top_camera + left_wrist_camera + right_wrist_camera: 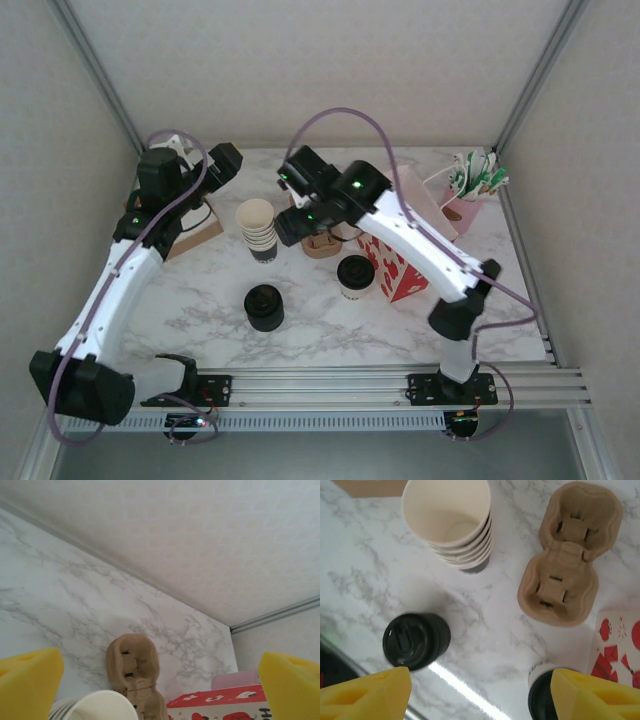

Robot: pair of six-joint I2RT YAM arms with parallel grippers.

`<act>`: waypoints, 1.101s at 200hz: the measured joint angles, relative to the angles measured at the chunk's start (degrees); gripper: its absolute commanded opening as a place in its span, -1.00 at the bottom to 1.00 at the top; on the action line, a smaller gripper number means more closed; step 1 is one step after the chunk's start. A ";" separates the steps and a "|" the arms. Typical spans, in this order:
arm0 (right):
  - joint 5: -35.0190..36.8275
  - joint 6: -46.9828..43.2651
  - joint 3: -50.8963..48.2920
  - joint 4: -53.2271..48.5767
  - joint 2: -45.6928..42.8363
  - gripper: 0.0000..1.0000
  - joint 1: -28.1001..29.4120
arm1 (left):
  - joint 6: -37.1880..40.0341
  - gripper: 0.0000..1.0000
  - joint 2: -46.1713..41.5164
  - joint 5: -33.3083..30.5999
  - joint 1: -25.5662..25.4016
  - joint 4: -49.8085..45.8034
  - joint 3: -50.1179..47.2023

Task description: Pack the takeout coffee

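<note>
The takeout coffee (355,277), a small cream cup with a black lid, stands on the marble table just left of the red-and-white bag (400,265). My right gripper (287,228) hovers above the table between the cup stack and the carrier. In the right wrist view this gripper (480,700) is open, with bare marble between its yellow fingers. The coffee (540,695) sits at the lower right, partly behind the right finger (595,695). My left gripper (228,158) is at the back left; in the left wrist view the gripper (160,690) is wide open and holds nothing.
A stack of lidless cream cups (257,230) (447,522) and a brown pulp carrier (320,243) (570,555) stand mid-table. A black lid stack (264,307) (415,640) sits nearer the front. A pink holder with packets (470,190) stands back right, and brown cardboard (195,235) lies at the left.
</note>
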 measured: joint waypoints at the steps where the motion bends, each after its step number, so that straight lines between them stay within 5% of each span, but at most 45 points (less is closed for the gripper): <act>1: 0.13 0.02 0.72 -0.17 0.59 0.42 -0.07 | 0.00 0.99 0.26 0.26 0.17 0.04 0.00; 55: 0.63 0.70 15.91 -5.68 16.57 0.29 -5.64 | -0.28 0.99 9.94 6.80 4.00 3.28 0.26; 129: 0.90 0.72 18.10 -6.21 23.93 0.21 -10.10 | -0.26 0.99 22.12 12.09 4.17 8.37 3.76; 220: 3.23 0.61 18.75 -3.58 29.22 0.03 -10.64 | -0.22 0.99 26.29 14.97 4.17 10.40 5.70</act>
